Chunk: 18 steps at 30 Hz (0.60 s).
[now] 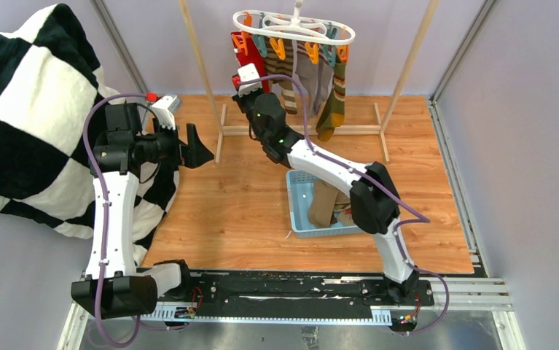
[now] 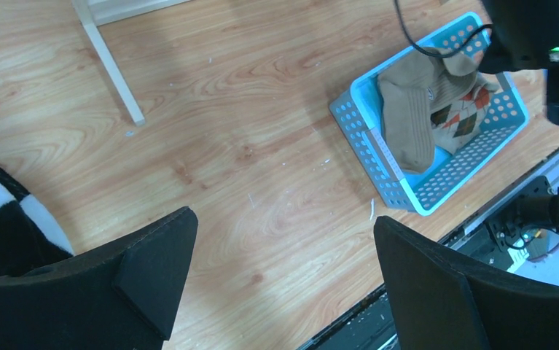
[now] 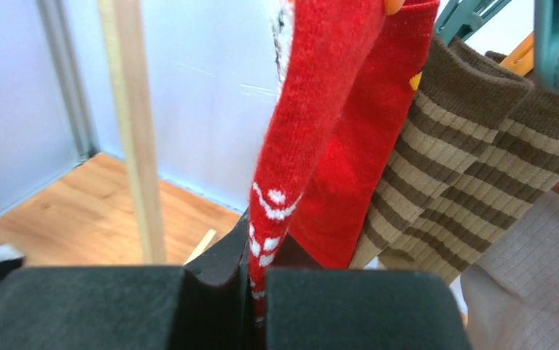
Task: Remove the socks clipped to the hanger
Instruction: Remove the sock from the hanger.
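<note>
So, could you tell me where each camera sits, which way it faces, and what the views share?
Top external: above and behind, looking down on the table, hanger and basket; left arm and right arm show.
Left wrist: on the left arm, facing down at the basket; left fingers, open, show.
Right wrist: on the right arm, facing the hanging socks; right fingers shut on the red sock.
Shared: basket, in top and left wrist.

The left arm (image 1: 110, 211) and right arm (image 1: 327, 166) share white link shells, black joint housings and a trailing purple cable (image 1: 87, 138), with green indicator lights (image 1: 282, 138) near the top view's centre and matte black wedge-shaped fingers (image 2: 156, 266).
</note>
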Each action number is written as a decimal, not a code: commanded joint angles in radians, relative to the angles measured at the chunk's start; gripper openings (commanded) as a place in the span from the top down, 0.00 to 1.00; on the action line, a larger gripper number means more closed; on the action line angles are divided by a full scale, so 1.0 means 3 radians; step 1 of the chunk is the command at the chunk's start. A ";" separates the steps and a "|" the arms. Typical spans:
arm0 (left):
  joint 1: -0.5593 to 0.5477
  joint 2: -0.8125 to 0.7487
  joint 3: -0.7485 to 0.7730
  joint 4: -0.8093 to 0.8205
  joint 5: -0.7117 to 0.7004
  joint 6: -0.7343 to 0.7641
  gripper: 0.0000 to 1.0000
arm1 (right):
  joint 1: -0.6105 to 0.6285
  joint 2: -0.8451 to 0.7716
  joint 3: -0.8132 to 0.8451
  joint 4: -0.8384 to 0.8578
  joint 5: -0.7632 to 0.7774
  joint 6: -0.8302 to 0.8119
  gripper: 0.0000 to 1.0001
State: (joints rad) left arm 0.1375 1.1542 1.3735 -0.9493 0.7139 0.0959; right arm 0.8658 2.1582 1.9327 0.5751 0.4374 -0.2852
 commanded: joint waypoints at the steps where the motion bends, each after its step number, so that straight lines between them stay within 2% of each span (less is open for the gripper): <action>1: 0.0027 -0.0030 -0.0001 -0.0047 0.0255 0.0073 0.01 | 0.0034 -0.0621 -0.0426 0.0065 -0.0563 0.0433 1.00; 7: 0.0027 0.0001 0.0053 -0.0042 0.0624 0.0105 0.06 | -0.0042 -0.1312 -0.0990 -0.0294 -0.1281 0.0976 1.00; 12: 0.0016 0.0133 0.0185 -0.0042 0.1023 0.0120 0.10 | -0.0214 -0.1808 -0.1455 -0.0491 -0.2103 0.1577 1.00; 18: -0.0210 0.0348 0.0505 -0.0047 0.1254 0.0155 0.11 | -0.0411 -0.2074 -0.1633 -0.0656 -0.2897 0.2259 1.00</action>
State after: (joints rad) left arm 0.1215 1.2285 1.4525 -0.9527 1.0039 0.1253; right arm 0.7788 1.5681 1.4719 0.4343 -0.2092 0.2005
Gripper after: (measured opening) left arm 0.893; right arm 0.024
